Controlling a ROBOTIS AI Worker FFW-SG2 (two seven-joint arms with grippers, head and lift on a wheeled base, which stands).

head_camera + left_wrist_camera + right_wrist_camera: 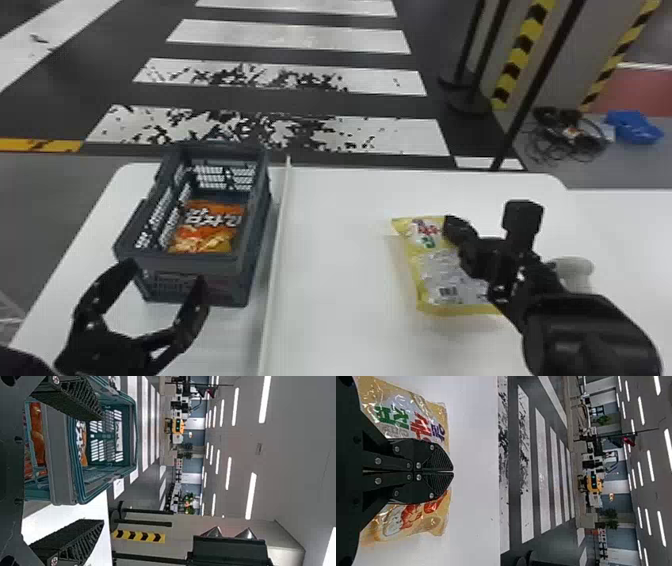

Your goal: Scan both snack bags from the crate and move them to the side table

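My left gripper (165,277) is open at the near end of the dark crate (187,261), where the orange snack bag (207,227) lies. In the left wrist view, my left gripper (99,469) has its two fingers wide apart with the crate (59,455) beyond them. Right of the divider, my right gripper (450,225) is shut on the yellow snack bag (425,265), its silver panel and barcode facing up-left. In the right wrist view, the yellow bag (429,415) shows on both sides of my right gripper (453,471), whose fingertips meet.
A thin raised white divider (276,250) runs along the white table (345,200) between crate and yellow bag. A white rounded device (572,270) stands behind my right arm. Black posts (530,90) rise beyond the table.
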